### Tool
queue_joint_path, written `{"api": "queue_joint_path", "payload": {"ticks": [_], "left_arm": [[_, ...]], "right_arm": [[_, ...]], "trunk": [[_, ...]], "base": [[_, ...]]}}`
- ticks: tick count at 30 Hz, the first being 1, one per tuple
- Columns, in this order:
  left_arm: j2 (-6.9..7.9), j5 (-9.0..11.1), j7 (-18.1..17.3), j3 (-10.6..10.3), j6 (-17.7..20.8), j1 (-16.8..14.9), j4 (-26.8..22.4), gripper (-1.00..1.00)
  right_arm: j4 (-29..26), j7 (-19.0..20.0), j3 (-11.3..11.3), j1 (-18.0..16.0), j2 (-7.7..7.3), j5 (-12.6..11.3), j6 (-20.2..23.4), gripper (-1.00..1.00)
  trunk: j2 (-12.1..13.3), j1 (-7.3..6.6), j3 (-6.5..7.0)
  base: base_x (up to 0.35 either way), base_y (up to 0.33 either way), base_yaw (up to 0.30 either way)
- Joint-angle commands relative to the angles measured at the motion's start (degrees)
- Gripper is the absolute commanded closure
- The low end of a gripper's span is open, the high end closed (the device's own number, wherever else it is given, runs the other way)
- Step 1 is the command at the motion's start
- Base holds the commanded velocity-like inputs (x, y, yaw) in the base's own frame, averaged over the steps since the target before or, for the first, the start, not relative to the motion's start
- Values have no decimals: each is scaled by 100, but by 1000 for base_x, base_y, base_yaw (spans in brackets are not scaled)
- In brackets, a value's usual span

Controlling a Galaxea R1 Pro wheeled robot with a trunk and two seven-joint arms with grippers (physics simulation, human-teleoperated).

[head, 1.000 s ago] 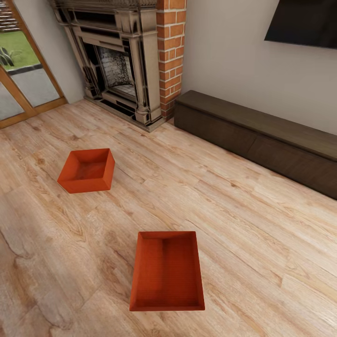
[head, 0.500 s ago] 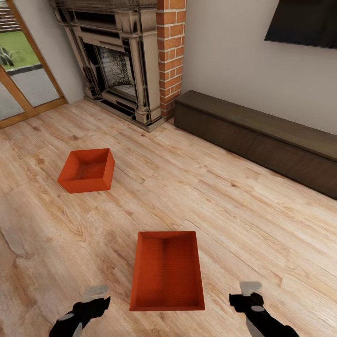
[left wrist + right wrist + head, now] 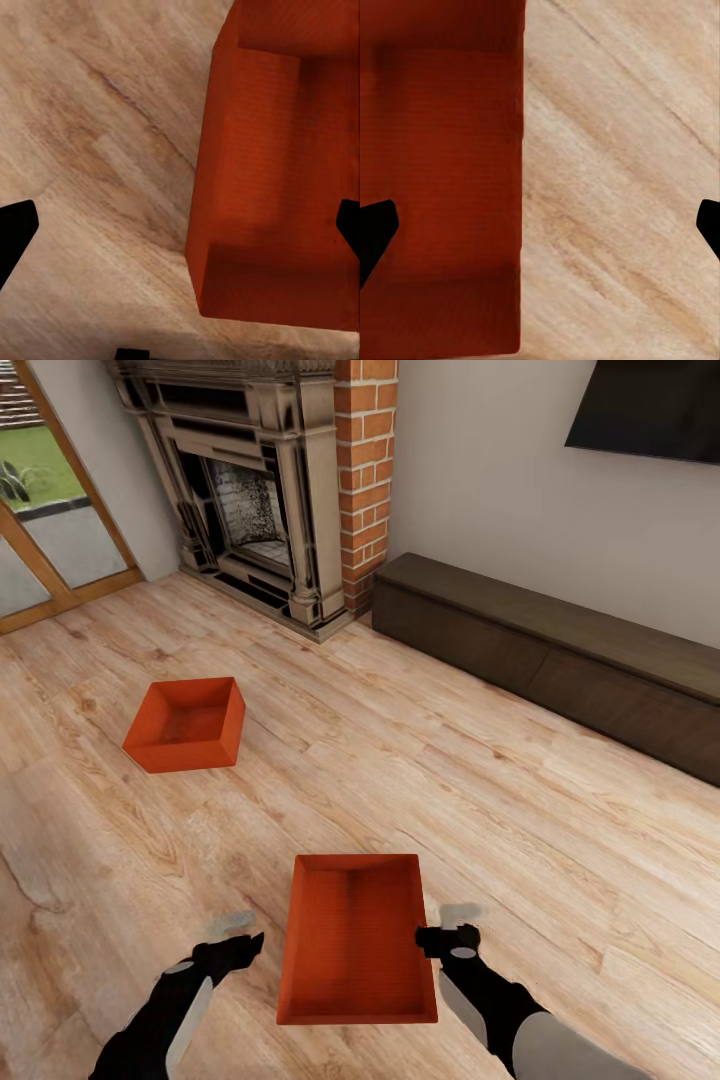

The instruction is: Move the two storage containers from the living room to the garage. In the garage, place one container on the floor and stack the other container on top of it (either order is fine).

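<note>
Both arms advancing since half-second-earlier frame, now flanking near orange-red rectangular open-top bin [image 3: 357,940] on light wood-plank floor [image 3: 560,860]. Am straddling long walls with left gripper [image 3: 236,940] and right gripper [image 3: 447,932], jaws spread wide, for two-handed lift. Second identical bin [image 3: 188,724] sitting near brick fireplace [image 3: 290,490].

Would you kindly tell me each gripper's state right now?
Left gripper: open, holding nothing.
Right gripper: open, straddling the near storage container's wall.
</note>
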Motion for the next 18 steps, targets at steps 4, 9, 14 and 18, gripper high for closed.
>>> {"api": "queue_joint_path", "payload": {"ticks": [4,9,14,18], "left_arm": [[-196,28,16,5,33,-328,453,-100],[-467,-82,73,-12,-34,-1008,1529,-100],[-492,-95,84,-27,-54,-1083,1623,-100],[-606,-140,174,-50,-81,-1099,1580,-100]], "right_arm": [[21,-63,41,-10,198,192,2,-100],[41,-561,39,-12,579,310,-190,-100],[44,-803,39,-93,632,289,-209,-100],[50,-826,39,-122,627,277,-228,-100]], "trunk": [[-2,0,-4],[-2,0,-4],[-2,0,-4],[-2,0,-4]], "base": [[0,0,0],[0,0,0],[0,0,0],[0,0,0]]}}
